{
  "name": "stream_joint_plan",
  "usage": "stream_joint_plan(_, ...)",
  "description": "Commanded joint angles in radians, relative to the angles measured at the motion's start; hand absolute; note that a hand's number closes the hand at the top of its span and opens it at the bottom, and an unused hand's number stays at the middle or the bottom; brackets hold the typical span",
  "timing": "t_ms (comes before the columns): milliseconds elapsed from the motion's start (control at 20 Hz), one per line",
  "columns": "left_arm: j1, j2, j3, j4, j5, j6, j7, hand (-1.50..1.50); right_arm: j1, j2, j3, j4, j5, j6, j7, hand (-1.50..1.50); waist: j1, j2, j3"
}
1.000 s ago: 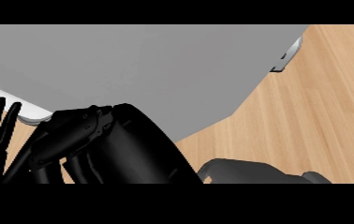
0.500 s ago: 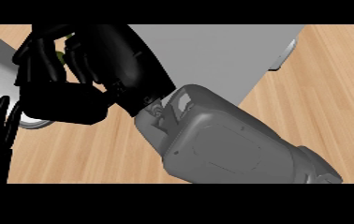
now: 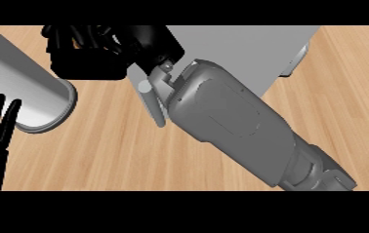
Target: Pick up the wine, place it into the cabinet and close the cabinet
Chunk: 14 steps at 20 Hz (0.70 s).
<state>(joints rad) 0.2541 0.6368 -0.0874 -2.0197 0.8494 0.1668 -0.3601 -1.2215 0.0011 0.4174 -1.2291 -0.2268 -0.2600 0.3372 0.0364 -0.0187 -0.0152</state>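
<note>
My right forearm [image 3: 238, 125] crosses the view from the lower right to the upper left. Its black right hand [image 3: 93, 64] sits at the top left with fingers [image 3: 72, 37] curled tight, as around the wine. The hand hides the bottle itself. The grey cabinet [image 3: 238, 47] fills the top middle behind the wrist, with a pale handle [image 3: 296, 61] at its right edge. Only straight black fingers of my left hand [image 3: 9, 125] show at the left edge.
A long grey shape with a rounded, pale-rimmed end [image 3: 39, 100] lies at the left, just below the right hand. Wooden counter [image 3: 108, 159] spreads across the lower left and the far right.
The right hand has travelled up and slightly right to the top left corner, and more of its forearm now shows. The view has barely shifted, but more of the grey rounded shape now shows at the left.
</note>
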Motion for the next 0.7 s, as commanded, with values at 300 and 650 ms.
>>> stream_joint_plan(300,-0.011,-0.024,-0.017,0.013,-0.011,0.000,0.015,-1.50,0.000,-0.128,-0.078,0.208,0.004,0.057,-0.133,1.50,-0.024,0.035,0.014)
stream_joint_plan(650,-0.028,-0.005,0.022,0.003,-0.004,0.006,0.028,-1.50,-0.012,-0.110,-0.065,0.280,0.030,0.047,-0.186,1.50,-0.022,0.032,0.015)
